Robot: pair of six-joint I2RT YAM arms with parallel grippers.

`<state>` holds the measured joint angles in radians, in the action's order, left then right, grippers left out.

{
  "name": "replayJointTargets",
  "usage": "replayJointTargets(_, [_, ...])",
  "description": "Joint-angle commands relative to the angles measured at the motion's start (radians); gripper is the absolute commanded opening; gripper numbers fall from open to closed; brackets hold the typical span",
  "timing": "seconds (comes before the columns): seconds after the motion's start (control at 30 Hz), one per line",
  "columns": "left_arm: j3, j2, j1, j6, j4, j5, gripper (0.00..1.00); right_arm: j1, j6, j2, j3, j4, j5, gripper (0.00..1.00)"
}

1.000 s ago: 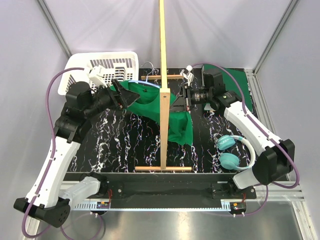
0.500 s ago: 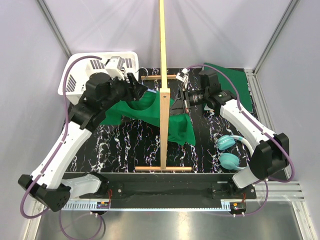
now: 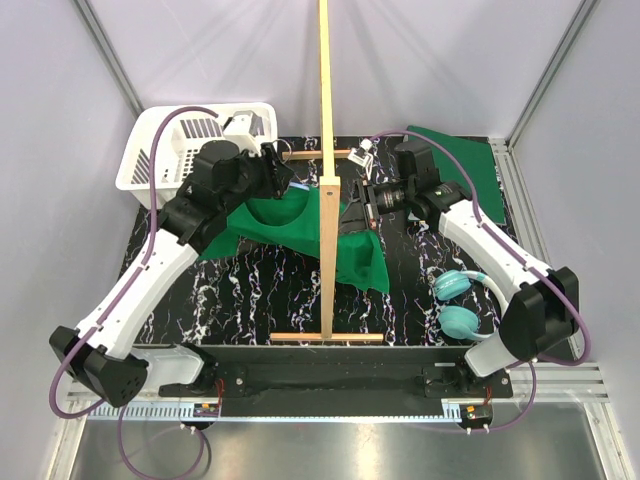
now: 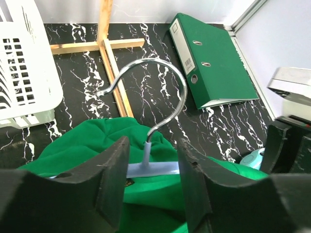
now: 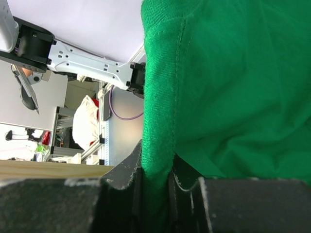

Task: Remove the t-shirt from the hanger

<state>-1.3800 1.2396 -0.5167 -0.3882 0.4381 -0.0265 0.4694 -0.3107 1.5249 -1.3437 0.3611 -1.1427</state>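
**Black marble tabletop, and the hanger's neck stands between my left jaws**

Black, white-veined table (image 3: 250, 290) fills the scene under both arms, with the wooden pole stand (image 3: 326, 150) rising from its middle.

What matters now is how the hanger (image 4: 150, 169) lies to my left gripper (image 4: 151, 160). In the left wrist view its light-blue neck stands straight up in the gap. One finger is on each side, and I see a sliver of daylight on both. So these jaws are partly open and grip nothing yet. The metal hook (image 4: 183, 92) curls up and away beyond the fingertips. The shoulder bar runs crosswise, from one finger toward the other.

The t-shirt (image 3: 300, 215) hangs bunched below that bar. It spreads toward my right, past the pole, to the right gripper (image 5: 155, 179). That gripper is clamped on a seamed edge of the green cloth, with the fabric pinched tight between its fingers.

My left arm is plainly the nearer one to the hanger, and the right has only cloth. I judge that the next move is for the left jaws to close squarely on the neck. With the hanger held on one side and the shirt on the other, the two can be pulled apart along the bar.
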Motion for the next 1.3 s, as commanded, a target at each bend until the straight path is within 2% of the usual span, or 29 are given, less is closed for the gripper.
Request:
replayJointTargets(0.0, [-0.014,0.001,-0.006,-0.003,-0.07,-0.019,0.46,0.017,0.024,-0.072,-0.032,-0.062,-0.066,0.0])
replayJointTargets(0.13, [0.024,-0.006,-0.02,-0.027,-0.111,-0.052,0.33,0.029,0.025,-0.081,-0.025,-0.063,-0.061,0.0])
replayJointTargets(0.23, [0.015,0.0,-0.055,-0.008,-0.119,-0.108,0.15,0.038,0.015,-0.089,-0.012,-0.062,-0.042,0.0])
replayJointTargets(0.27, [0.012,0.0,-0.072,0.003,-0.118,-0.169,0.05,0.043,0.01,-0.094,-0.009,-0.062,-0.028,0.0])
replayJointTargets(0.3, [0.013,-0.002,-0.101,0.011,-0.119,-0.203,0.0,0.054,0.002,-0.098,-0.003,-0.062,-0.023,0.0])
replayJointTargets(0.33, [0.016,-0.008,-0.117,0.018,-0.122,-0.239,0.0,0.057,-0.007,-0.1,-0.002,-0.062,-0.012,0.01])
replayJointTargets(0.43, [0.025,-0.028,-0.172,0.018,-0.121,-0.421,0.0,0.058,-0.045,-0.118,0.012,-0.057,0.075,0.23])
replayJointTargets(0.5, [0.03,-0.04,-0.209,0.022,-0.119,-0.559,0.0,0.058,-0.073,-0.138,0.012,-0.036,0.185,0.45])
replayJointTargets(0.53, [0.032,-0.045,-0.219,0.023,-0.118,-0.599,0.0,0.057,-0.077,-0.144,0.012,-0.007,0.227,0.61])
replayJointTargets(0.67, [0.03,-0.065,-0.252,0.048,-0.107,-0.711,0.0,0.058,-0.071,-0.184,0.017,0.053,0.426,0.86])
replayJointTargets(0.7, [0.027,-0.065,-0.256,0.049,-0.095,-0.72,0.0,0.058,-0.061,-0.202,0.018,0.061,0.473,0.89])
replayJointTargets(0.87, [0.048,-0.088,-0.255,0.025,-0.078,-0.739,0.0,0.057,-0.028,-0.278,0.064,0.095,0.782,0.96])
replayJointTargets(0.93, [0.048,-0.095,-0.255,0.023,-0.065,-0.742,0.0,0.057,-0.021,-0.301,0.113,0.091,0.834,0.97])
replayJointTargets(1.1, [0.061,-0.129,-0.255,0.002,-0.045,-0.727,0.0,0.057,-0.011,-0.33,0.205,0.069,0.844,0.97])
replayJointTargets(1.27, [0.076,-0.146,-0.255,-0.008,-0.03,-0.722,0.0,0.057,-0.01,-0.367,0.253,-0.004,0.799,0.91])
